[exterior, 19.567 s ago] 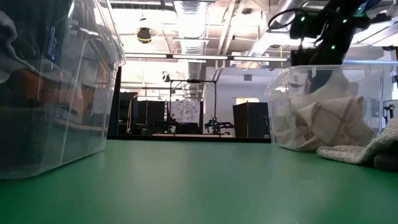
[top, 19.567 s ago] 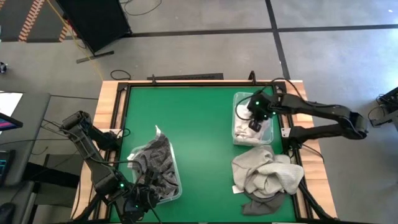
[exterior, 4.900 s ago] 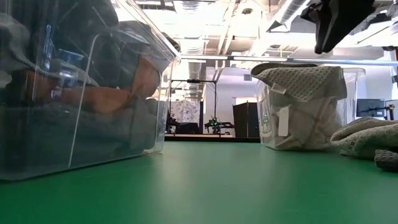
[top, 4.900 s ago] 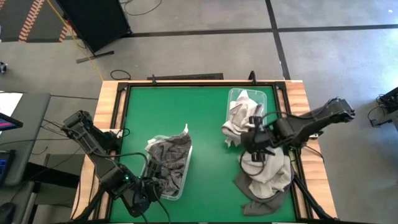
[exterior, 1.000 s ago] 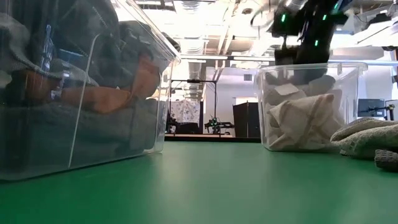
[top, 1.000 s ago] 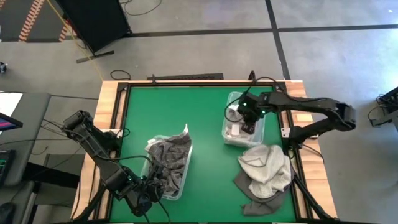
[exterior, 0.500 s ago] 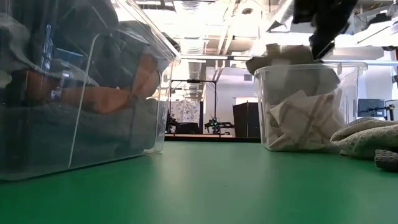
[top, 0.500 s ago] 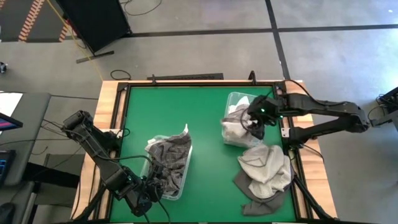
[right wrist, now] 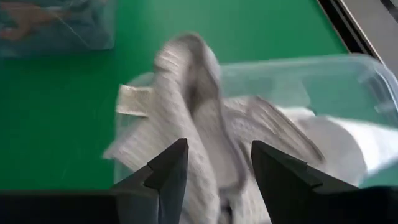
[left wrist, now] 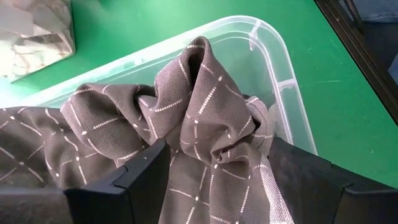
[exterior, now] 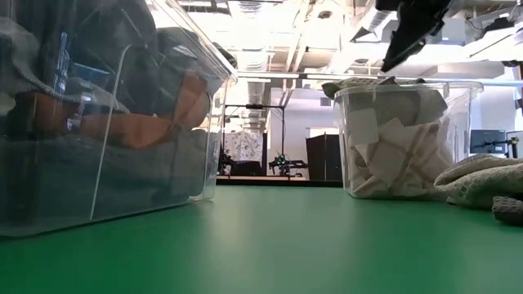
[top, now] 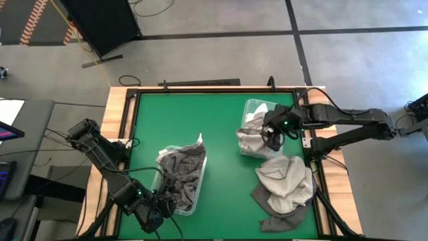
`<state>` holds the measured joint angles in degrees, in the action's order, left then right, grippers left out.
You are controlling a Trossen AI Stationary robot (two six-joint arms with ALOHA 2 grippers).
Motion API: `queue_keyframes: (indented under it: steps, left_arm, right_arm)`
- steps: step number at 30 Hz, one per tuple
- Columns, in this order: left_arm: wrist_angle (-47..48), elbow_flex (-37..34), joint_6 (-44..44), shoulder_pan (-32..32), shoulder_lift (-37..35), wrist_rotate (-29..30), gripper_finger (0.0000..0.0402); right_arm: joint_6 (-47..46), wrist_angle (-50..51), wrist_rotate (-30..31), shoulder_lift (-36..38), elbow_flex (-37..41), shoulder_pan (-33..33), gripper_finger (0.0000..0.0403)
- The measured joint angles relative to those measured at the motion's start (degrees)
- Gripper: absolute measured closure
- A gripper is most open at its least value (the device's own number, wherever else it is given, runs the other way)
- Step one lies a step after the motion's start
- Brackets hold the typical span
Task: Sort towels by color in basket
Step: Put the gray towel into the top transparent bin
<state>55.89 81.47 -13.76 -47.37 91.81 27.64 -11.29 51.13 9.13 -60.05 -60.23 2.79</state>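
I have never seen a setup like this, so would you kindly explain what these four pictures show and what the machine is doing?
It is a robot with two dark arms at a green table, each ending in a two-finger gripper. One picture looks straight down, one looks level across the tabletop, and two come from cameras on the wrists. The job is sorting towels by colour into clear bins. The right gripper hangs open over the light bin, where a beige-grey towel drapes over the rim; it holds nothing. The left gripper sits at the dark bin with a dark grey checked towel between its open fingers. A pile of unsorted towels lies on the table near the light bin.
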Motion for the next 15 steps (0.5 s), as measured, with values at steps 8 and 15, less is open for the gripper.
queue_keyframes:
  steps: [8, 15]
  left_arm:
    - [0.14, 0.00, -0.15, 0.00, 0.00, 0.00, 0.0138]
    - [0.27, 0.00, -1.08, -0.02, 0.00, -0.04, 0.0138]
  right_arm:
    - [3.76, -2.33, -0.02, -8.11, -0.02, 0.94, 0.0198]
    - [5.23, 1.50, 3.13, -18.22, 0.03, 6.99, 0.0198]
